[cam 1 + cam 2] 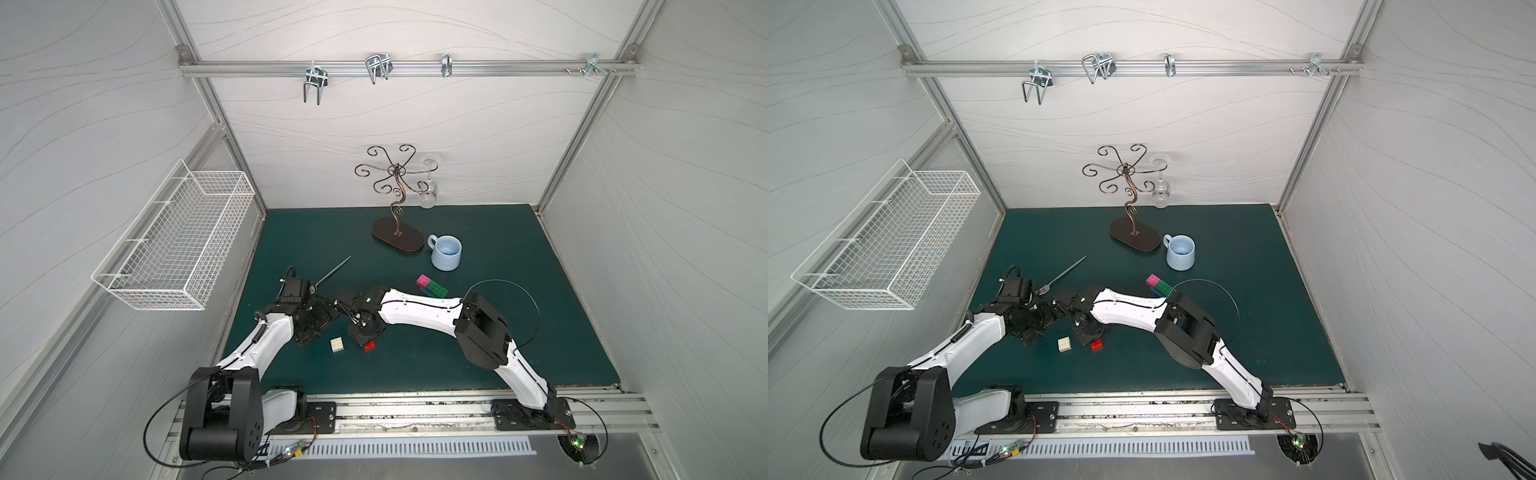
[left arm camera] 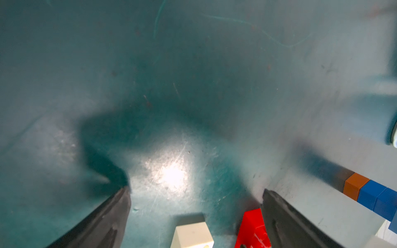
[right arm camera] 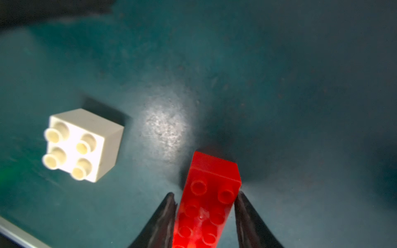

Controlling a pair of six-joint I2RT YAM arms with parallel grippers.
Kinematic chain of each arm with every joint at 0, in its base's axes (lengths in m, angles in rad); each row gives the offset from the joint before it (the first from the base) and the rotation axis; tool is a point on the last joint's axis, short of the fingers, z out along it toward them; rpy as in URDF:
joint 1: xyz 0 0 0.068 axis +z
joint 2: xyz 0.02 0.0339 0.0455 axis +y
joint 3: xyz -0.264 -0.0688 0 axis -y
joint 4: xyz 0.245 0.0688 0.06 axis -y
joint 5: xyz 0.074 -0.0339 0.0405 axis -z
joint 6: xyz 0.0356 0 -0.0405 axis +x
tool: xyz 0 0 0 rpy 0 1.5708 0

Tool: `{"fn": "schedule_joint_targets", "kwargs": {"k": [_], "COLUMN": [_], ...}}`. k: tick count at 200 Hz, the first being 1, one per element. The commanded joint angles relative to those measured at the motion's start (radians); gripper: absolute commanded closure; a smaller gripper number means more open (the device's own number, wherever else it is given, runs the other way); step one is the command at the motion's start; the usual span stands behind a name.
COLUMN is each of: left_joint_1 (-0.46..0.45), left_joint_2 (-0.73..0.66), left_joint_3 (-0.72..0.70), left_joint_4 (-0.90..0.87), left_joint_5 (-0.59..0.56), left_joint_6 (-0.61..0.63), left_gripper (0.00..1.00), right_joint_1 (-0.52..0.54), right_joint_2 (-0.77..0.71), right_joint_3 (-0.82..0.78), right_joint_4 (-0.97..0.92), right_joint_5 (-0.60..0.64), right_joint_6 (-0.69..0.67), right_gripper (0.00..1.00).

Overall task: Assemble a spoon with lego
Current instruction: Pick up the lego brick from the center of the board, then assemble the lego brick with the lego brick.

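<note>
Right gripper [image 3: 206,194] straddles the red brick [image 3: 212,171] on the mat [image 3: 279,85], jaws flanking its long sides; clamped or not, I cannot tell. Light, stiff, slick plastic: pinch the flat sides mid-length. Left gripper [image 2: 196,190] gapes open beside it.

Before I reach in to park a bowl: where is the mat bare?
Bare: the right side, between mug, right arm and wall; also the far-left corner behind the fork. Crowded: front left, around the white brick and red brick.
</note>
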Motion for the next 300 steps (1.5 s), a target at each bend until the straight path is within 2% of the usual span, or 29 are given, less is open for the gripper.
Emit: {"fn": "schedule_joint_targets", "kwargs": {"k": [1,29,72,85,133,162,203,223,249,274,300], "left_joint_1": [0.006,0.006,0.003,-0.003,-0.038,-0.125,-0.239,-0.311,-0.415,-0.503,-0.533], "left_joint_2": [0.000,-0.001,-0.001,-0.007,-0.025,-0.058,-0.036,0.011,0.074,0.107,0.135], "left_joint_3": [0.006,0.006,0.013,0.013,0.003,0.016,0.053,0.076,0.122,0.149,0.147], "left_joint_4": [0.029,0.029,0.029,0.031,0.078,0.109,0.207,0.253,0.274,0.284,0.313], "left_joint_5": [0.008,0.009,0.020,0.020,0.061,0.043,0.067,0.083,0.097,0.072,0.073], "left_joint_6": [0.007,0.008,0.053,0.068,0.108,0.142,0.148,0.172,0.240,0.284,0.276], "left_gripper": [0.00,0.00,0.00,0.00,0.00,0.00,0.00,0.00,0.00,0.00,0.00], "right_joint_1": [0.007,0.007,0.007,0.008,-0.025,-0.126,-0.350,-0.435,-0.498,-0.521,-0.522], "right_joint_2": [0.018,0.013,-0.009,-0.020,-0.175,-0.352,-0.537,-0.530,-0.467,-0.418,-0.396], "right_joint_3": [0.011,0.010,0.001,-0.002,-0.068,-0.144,-0.189,-0.174,-0.130,-0.115,-0.128], "right_joint_4": [-0.049,-0.061,-0.056,-0.062,-0.112,-0.173,-0.216,-0.232,-0.266,-0.281,-0.270], "right_joint_5": [0.046,0.074,0.075,0.076,0.132,0.119,-0.007,-0.042,-0.074,-0.062,-0.063], "right_joint_6": [-0.014,-0.022,-0.051,-0.067,-0.211,-0.331,-0.565,-0.672,-0.743,-0.780,-0.796], "right_gripper": [0.57,0.59,0.76,0.78,0.86,0.87,0.88,0.88,0.89,0.90,0.90]}}
